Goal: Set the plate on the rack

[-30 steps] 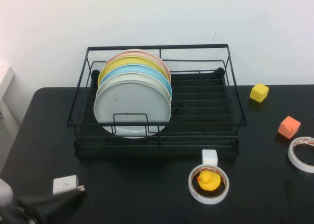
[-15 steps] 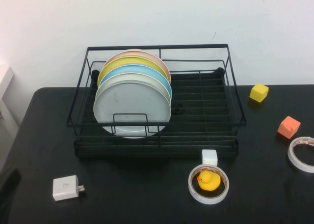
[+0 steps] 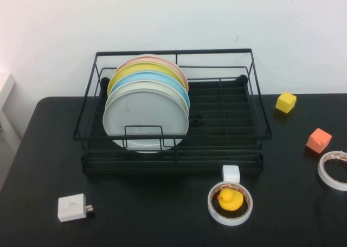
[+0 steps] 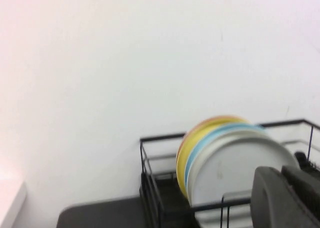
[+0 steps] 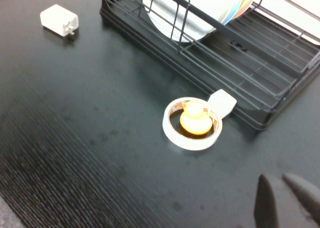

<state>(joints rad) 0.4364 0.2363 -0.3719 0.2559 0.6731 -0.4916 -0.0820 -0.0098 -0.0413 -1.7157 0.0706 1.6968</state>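
The pale grey-white plate (image 3: 145, 119) stands upright at the front of a row of plates in the left half of the black wire rack (image 3: 227, 133). Behind it stand a cream-white, a light blue, a yellow and a pink plate. Neither gripper shows in the high view. In the left wrist view the left gripper (image 4: 282, 170) is shut and empty, held up in front of the plate (image 4: 235, 170) and apart from it. In the right wrist view the right gripper (image 5: 275, 180) is shut and empty above the black table, near the front of the rack (image 5: 260, 53).
In front of the rack lie a white charger (image 3: 72, 207), a small white block (image 3: 231, 173) and a tape roll (image 3: 212, 210) with a yellow duck (image 3: 230, 198) in it. At the right are a yellow cube (image 3: 286, 102), an orange cube (image 3: 319, 140) and another tape roll (image 3: 333, 169).
The left arm has drawn back out of the lower left corner of the high view. The plates and the rack have not moved.
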